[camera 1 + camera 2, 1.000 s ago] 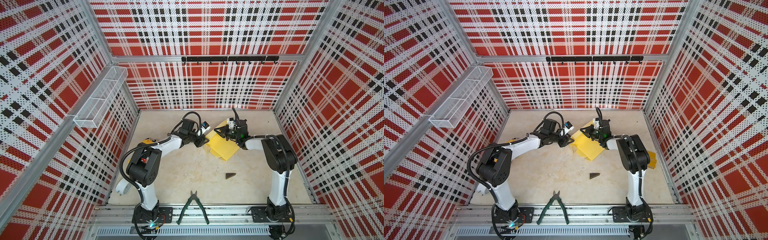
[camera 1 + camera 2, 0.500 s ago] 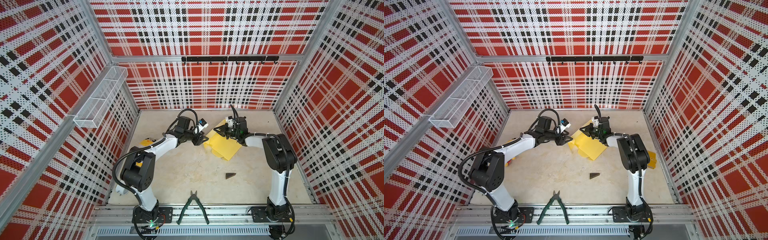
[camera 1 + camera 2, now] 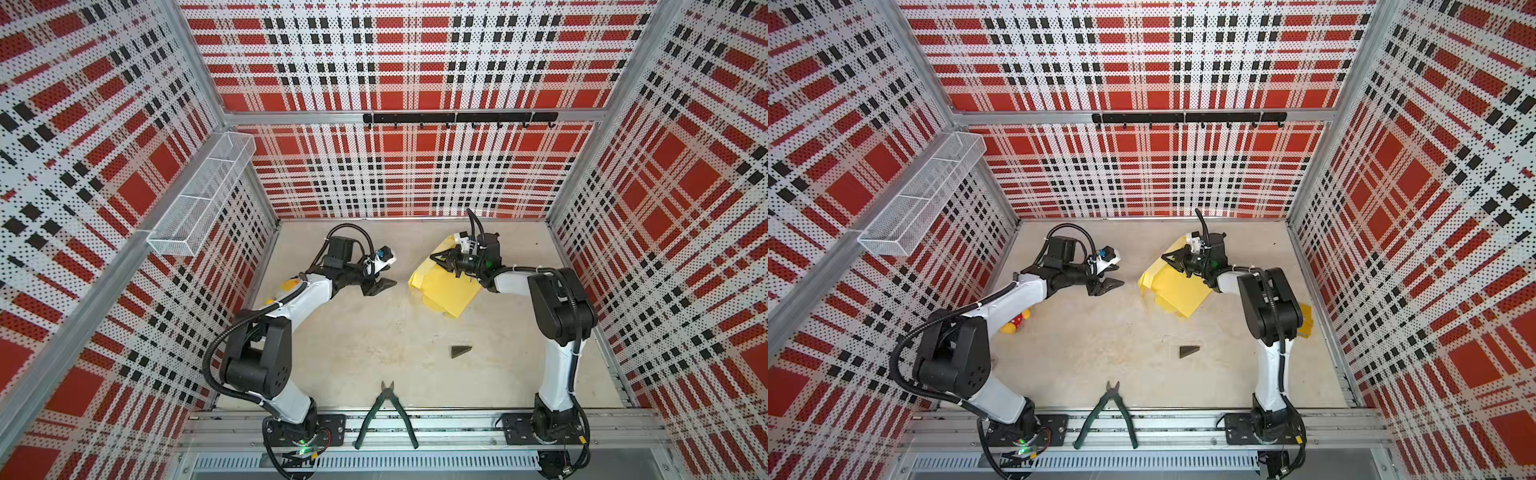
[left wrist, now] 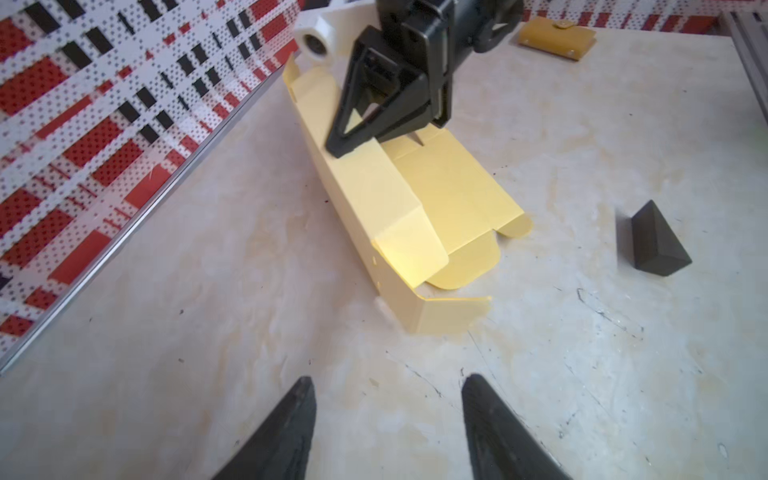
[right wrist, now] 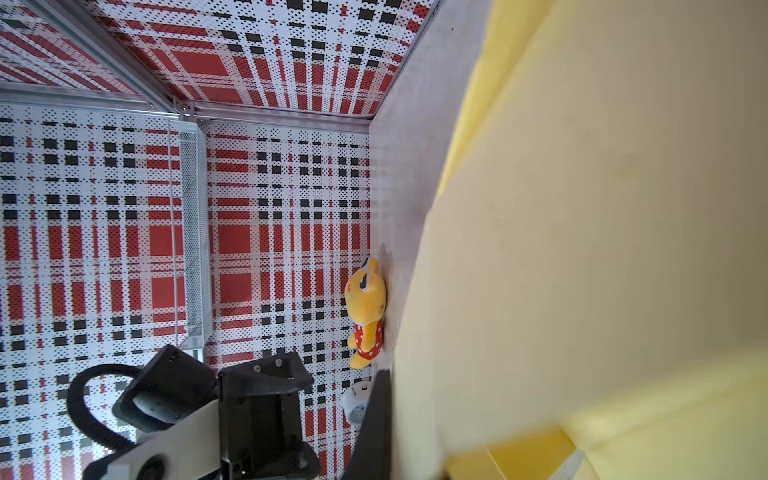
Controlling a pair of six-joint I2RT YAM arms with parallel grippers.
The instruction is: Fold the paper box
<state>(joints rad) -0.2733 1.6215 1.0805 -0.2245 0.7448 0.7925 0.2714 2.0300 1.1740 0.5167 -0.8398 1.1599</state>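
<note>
Left of the paper box (image 3: 446, 286), the left gripper (image 3: 384, 286) hovers well above the tabletop (image 3: 374, 353), jaws apart and empty, near the box but clear of it. The box lies partly folded toward the back of the table, one long panel raised and its end flaps loose. On the box's back-left side, the right gripper (image 3: 440, 262) is clamped on that raised panel. How deep the pinch reaches I cannot tell. If it is shallow, a push from the left could likely slip the thin card free, or skid the whole box. A hard nudge might also crease the panel off its score line.
</note>
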